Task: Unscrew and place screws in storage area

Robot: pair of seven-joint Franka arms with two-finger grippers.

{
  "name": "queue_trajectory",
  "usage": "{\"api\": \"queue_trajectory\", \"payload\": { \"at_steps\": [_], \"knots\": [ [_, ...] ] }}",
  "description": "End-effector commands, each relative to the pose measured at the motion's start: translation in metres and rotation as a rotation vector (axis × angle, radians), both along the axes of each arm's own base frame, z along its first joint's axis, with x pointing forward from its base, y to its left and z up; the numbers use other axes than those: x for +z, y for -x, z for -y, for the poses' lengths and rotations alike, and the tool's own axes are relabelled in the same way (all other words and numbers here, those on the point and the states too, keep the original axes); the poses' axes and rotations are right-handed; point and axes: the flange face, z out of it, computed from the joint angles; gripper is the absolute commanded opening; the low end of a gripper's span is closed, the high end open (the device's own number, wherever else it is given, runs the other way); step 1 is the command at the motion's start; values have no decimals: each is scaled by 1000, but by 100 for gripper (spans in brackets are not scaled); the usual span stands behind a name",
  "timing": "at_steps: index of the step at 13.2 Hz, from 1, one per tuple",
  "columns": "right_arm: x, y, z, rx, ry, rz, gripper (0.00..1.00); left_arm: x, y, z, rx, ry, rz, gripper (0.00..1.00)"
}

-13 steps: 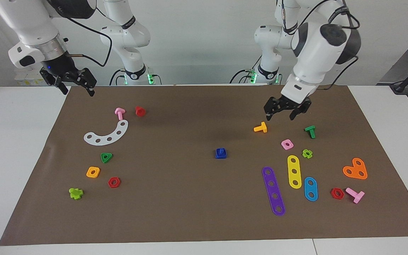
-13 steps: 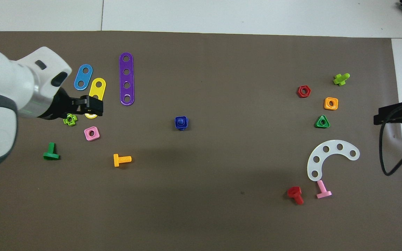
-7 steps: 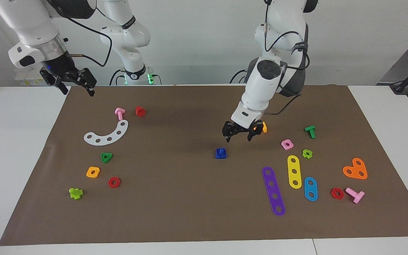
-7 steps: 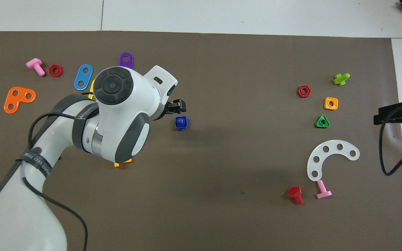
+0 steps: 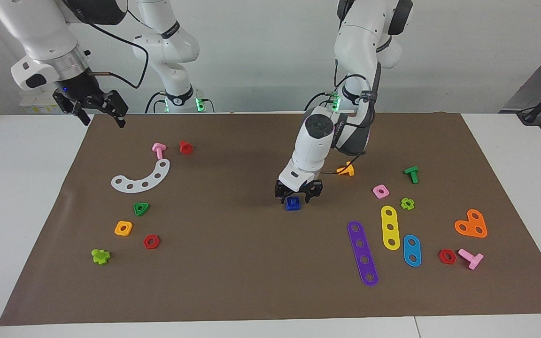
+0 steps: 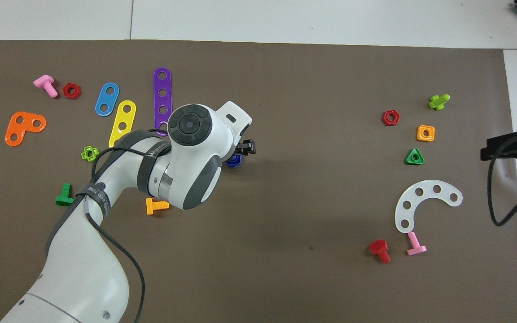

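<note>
The royal-blue bolt screwed into its blue square nut (image 5: 292, 203) stands in the middle of the brown mat (image 5: 251, 281). In the overhead view only a sliver of the blue screw (image 6: 234, 161) shows under the left arm's wrist. My left gripper (image 5: 298, 194) is down at the blue screw with its fingers open, one on each side of it. My right gripper (image 5: 96, 109) waits raised over the mat's edge at the right arm's end, with its fingers spread and empty; it also shows in the overhead view (image 6: 510, 148).
An orange bolt (image 5: 346, 170), pink nut (image 5: 380, 191), green bolt (image 5: 411, 174), light-green nut (image 5: 407, 203) and purple (image 5: 362, 252), yellow (image 5: 390, 227) and light-blue strips (image 5: 412, 250) lie toward the left arm's end. A white arc (image 5: 141, 177), green triangular nut (image 5: 141, 209), orange nut (image 5: 123, 228) lie toward the right arm's end.
My left arm has swung from near the yellow strip toward the middle of the mat and lowered, so its open gripper now straddles the blue screw. The right arm has not moved.
</note>
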Motion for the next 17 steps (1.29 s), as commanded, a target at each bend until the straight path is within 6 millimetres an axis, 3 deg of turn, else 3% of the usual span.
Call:
{"api": "queue_trajectory", "payload": {
  "at_steps": [1,8,13,17],
  "knots": [
    [3,5,-2,-15,-2,4,100,-6,5,-4,-59,-27,28,84],
    [3,5,-2,-15,-2,4,100,-14,10,-5,-73,-26,33,63],
    [3,5,-2,-15,-2,4,100,-15,11,-4,-74,-30,24,38],
    [3,5,-2,-15,-2,4,100,-9,10,-3,-72,-36,6,30]
  ]
}}
